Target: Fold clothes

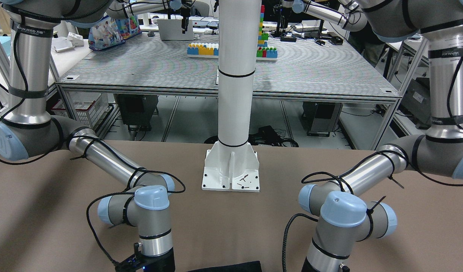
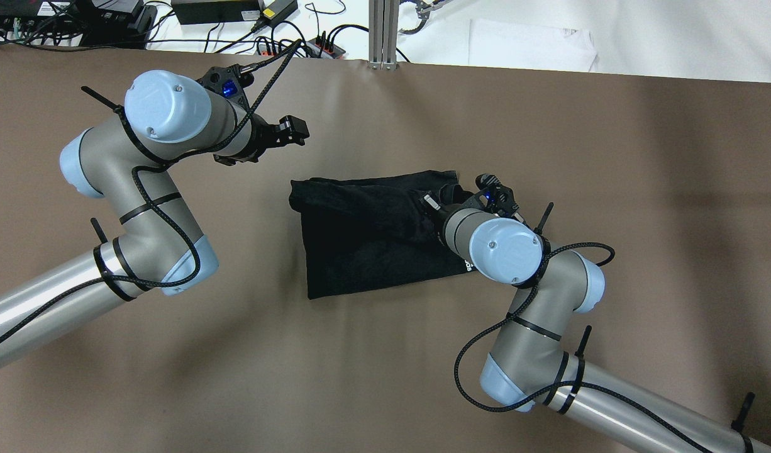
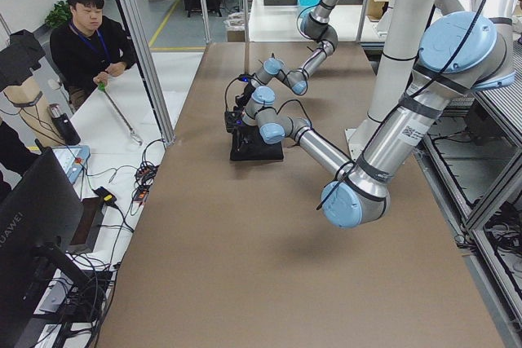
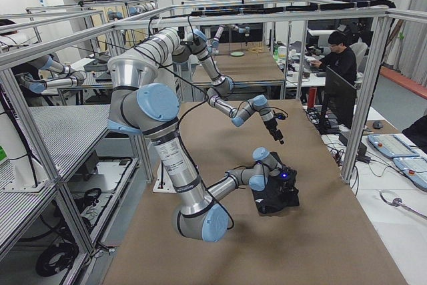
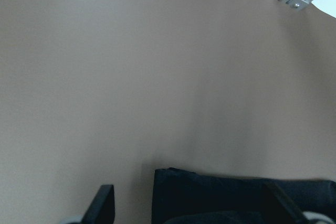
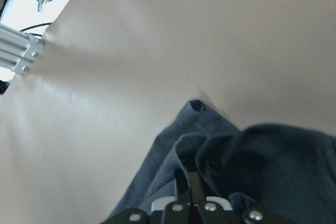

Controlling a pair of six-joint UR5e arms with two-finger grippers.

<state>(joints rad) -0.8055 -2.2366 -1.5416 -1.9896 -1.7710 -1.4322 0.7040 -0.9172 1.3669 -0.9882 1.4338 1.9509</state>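
Tabletop [image 2: 385, 377] carries black clothes [image 2: 360, 239], bunched under the right end effector [image 6: 188, 184], which is pinched shut on a fold. Left end effector [image 2: 290, 133] hangs open and empty near one corner. That small pinch might slip, and the fold would flop crooked.

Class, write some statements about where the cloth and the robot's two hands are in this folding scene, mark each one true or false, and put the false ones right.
1. The black garment lies on the brown table. True.
2. The left hand grips the garment. False: it is open and apart from the garment, over bare table.
3. The right hand is shut on bunched fabric at the garment's edge. True.
4. The white pillar stands on the garment. False: its base plate sits on bare table, apart from the cloth.
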